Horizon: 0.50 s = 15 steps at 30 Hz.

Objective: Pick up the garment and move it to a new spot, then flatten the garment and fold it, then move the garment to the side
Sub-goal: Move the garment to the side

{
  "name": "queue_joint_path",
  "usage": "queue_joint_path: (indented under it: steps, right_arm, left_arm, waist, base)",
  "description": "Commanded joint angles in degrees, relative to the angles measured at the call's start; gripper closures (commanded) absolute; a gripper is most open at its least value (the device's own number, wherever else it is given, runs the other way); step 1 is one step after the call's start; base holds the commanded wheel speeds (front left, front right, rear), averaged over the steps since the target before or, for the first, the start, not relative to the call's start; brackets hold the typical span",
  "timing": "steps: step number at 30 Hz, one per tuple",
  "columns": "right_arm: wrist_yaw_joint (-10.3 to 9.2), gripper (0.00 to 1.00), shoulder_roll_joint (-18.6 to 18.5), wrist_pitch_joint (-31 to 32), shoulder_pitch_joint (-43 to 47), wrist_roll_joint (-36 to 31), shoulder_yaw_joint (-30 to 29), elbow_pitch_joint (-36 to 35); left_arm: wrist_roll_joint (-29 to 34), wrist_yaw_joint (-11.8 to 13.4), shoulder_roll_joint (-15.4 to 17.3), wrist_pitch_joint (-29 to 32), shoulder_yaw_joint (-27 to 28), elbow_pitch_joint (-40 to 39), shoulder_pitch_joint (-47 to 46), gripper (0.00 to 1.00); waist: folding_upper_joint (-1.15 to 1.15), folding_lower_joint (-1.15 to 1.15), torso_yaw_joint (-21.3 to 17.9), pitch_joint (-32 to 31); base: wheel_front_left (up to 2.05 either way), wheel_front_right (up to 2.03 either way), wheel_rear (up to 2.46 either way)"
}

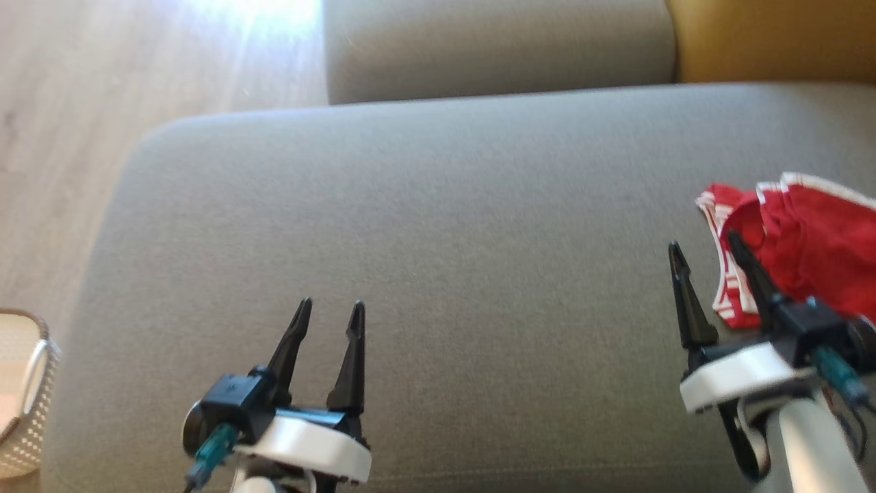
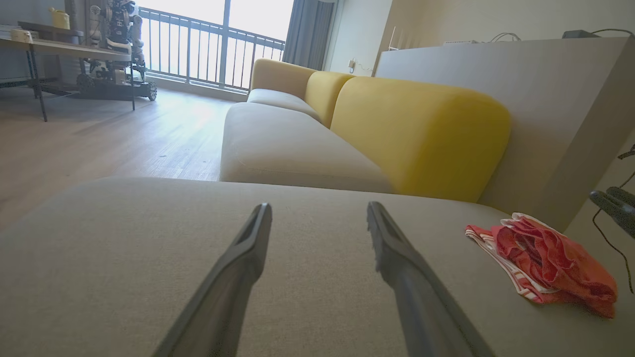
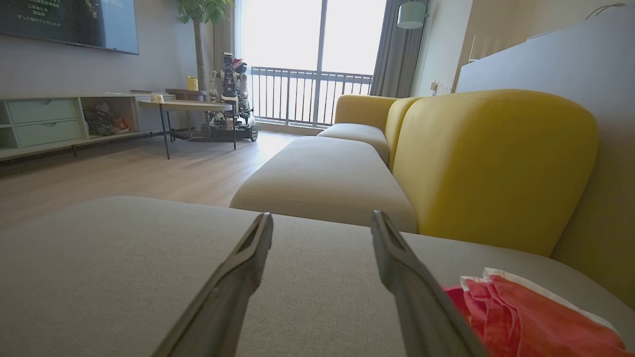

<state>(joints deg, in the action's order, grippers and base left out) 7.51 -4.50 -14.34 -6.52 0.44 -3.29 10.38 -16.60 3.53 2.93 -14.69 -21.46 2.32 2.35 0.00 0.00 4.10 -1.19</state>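
Observation:
The garment (image 1: 807,243) is a red piece with white trim, crumpled in a heap at the right edge of the grey sofa seat (image 1: 445,239). It also lies at the right in the left wrist view (image 2: 545,260) and at the lower right in the right wrist view (image 3: 521,317). My right gripper (image 1: 705,248) hovers open just left of the heap, its right finger over the garment's near edge, nothing between its fingers. My left gripper (image 1: 332,308) stands open over the bare seat at the lower left, far from the garment.
A yellow backrest cushion (image 2: 421,139) and a grey wall panel (image 2: 560,114) stand behind the garment. Another grey seat (image 1: 499,48) lies beyond. Wooden floor (image 1: 68,137) runs along the left, with a perforated pale basket (image 1: 24,397) at the lower left.

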Motion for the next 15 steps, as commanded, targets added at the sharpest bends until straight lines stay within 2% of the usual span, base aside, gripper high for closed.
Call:
queue_joint_path:
  steps: [1,9,15]
  right_arm:
    - [-0.02,0.0,0.46,-0.62,0.46,-0.8,0.46,-3.48]
    - [-0.02,0.0,1.58,-0.64,7.43,1.87,-1.63,-7.52]
    - [-0.02,0.0,1.61,-0.65,9.68,3.47,-1.07,-7.77]
  left_arm:
    - [0.55,0.18,-0.05,-0.31,2.4,-1.54,-0.91,0.0]
    - [1.59,2.05,-0.05,-0.31,4.06,-1.52,2.39,0.0]
    - [2.94,2.26,-0.05,-0.31,3.92,-0.2,3.02,0.0]
  waist:
    - [0.0,0.0,1.82,-2.41]
    - [0.0,0.0,2.41,-3.71]
    - [0.0,0.0,2.53,-4.13]
  base:
    - [0.0,0.0,0.0]
    - [0.0,0.0,0.0]
    - [0.0,0.0,0.0]
